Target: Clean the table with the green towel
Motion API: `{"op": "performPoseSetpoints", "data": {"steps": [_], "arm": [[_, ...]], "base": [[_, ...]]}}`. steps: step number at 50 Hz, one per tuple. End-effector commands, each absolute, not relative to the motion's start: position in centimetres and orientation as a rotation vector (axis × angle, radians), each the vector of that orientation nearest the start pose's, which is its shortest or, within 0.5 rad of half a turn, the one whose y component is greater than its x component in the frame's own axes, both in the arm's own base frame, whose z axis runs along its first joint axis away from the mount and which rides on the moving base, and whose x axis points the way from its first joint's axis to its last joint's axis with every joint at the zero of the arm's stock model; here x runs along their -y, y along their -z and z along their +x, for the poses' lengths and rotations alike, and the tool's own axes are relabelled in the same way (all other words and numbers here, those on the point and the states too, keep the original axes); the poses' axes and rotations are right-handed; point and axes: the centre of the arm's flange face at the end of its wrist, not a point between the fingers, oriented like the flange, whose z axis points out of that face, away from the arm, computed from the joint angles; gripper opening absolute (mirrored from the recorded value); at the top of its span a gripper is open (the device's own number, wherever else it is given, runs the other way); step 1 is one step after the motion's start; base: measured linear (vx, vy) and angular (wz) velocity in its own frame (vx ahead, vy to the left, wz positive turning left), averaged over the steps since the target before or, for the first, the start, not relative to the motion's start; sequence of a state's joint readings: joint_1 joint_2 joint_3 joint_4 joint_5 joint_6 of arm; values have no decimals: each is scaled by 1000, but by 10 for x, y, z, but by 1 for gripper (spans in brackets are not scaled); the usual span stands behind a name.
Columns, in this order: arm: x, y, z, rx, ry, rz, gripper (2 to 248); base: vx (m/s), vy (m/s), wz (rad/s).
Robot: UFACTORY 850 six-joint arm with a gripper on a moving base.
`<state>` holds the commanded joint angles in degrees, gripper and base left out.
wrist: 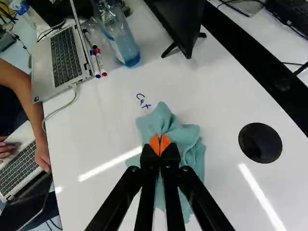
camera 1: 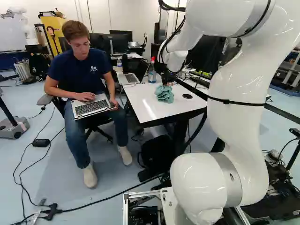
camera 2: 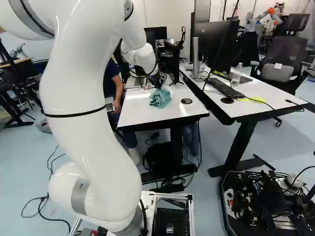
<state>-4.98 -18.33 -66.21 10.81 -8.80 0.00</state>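
Green towel [wrist: 185, 137] is pinched in end effector [wrist: 160, 145] near blue writing [wrist: 143, 101]; judged light, limp, best gripped by thick central folds.

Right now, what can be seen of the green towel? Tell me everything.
The green towel is a pale blue-green, soft-looking cloth, bunched in loose folds, a flatter part spreading beneath the gripper. It rests on the white table, beside blue handwriting and apart from the round black disc. The gripper's orange pads, closed together, appear to pinch its raised middle; its underside is hidden.
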Motion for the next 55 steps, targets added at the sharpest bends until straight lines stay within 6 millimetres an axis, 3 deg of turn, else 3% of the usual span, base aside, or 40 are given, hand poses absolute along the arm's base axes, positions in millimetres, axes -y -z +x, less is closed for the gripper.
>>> {"op": "performPoseSetpoints", "data": {"steps": [35,55], "arm": [[26,-485,660,-313,1079,-2851,22],[24,-473,669,-309,1060,-2858,22]], "base": [[0,0,0],[0,0,0]]}}
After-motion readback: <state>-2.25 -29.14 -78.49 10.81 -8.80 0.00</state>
